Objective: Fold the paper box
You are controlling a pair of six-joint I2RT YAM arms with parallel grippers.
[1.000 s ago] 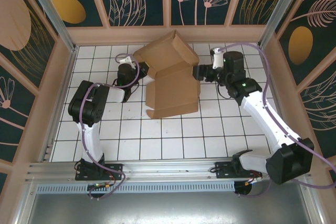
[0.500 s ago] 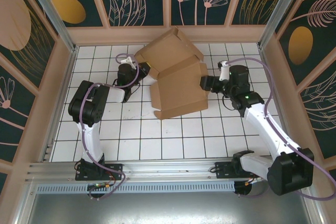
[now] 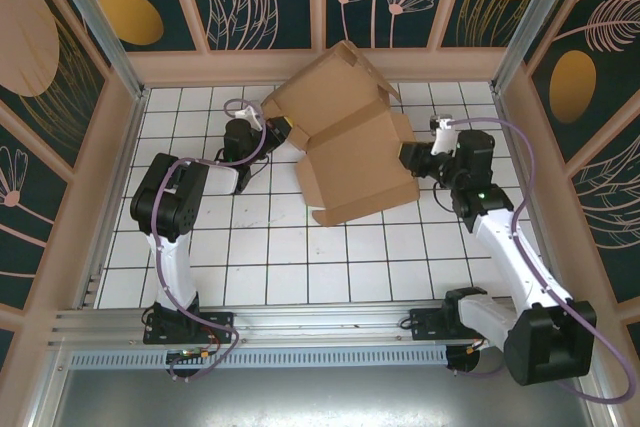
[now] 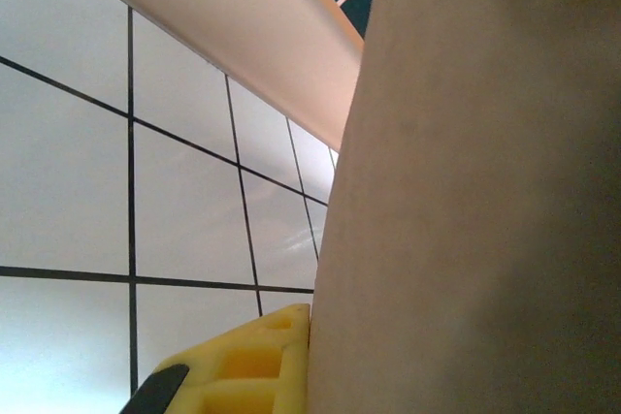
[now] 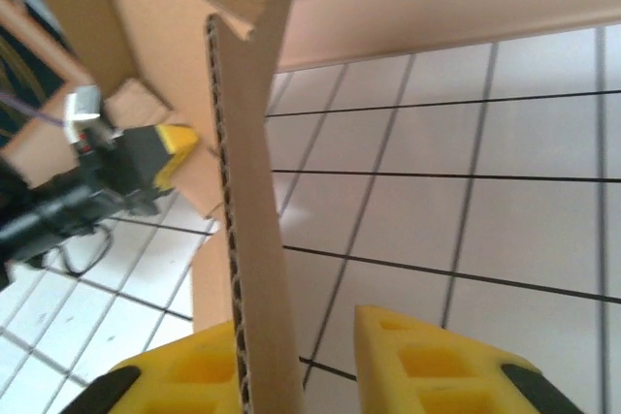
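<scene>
There are two black-and-white robot arms and one plain brown cardboard paper box (image 3: 355, 162) on the white tiled counter (image 3: 300, 267).

The left arm (image 3: 165, 202) starts at the lower left of the top view. It bends at a black elbow and reaches up and to the right, low over the counter. The left jaws are at the box's left edge, in the upper middle of that view. They are shut tight on a cardboard flap. In the left wrist view, one yellow finger (image 4: 243, 370) sits at the bottom of the frame. It presses against a big brown side of the box, and the other finger is hidden behind the cardboard.

The box lies between the two arms, in the upper middle of the top view, near the back wall (image 3: 320, 65). Its cut edge shows little wavy ribs. It is half folded. One wide panel is held tilted and turned crooked above the counter. A second panel stands up behind it like a small roof. Small flaps stick out on its left side.

The right arm (image 3: 510, 247) starts at the lower right and leans up and to the left, long and almost straight. The right jaws are at the box's right edge. In the right wrist view, two yellow fingers (image 5: 427, 356) stand on either side of a thin upright cardboard wall. The finger on the left of the frame touches the wall. The one on the right has a small gap. So these jaws are narrow around the wall but not pinched shut.
</scene>
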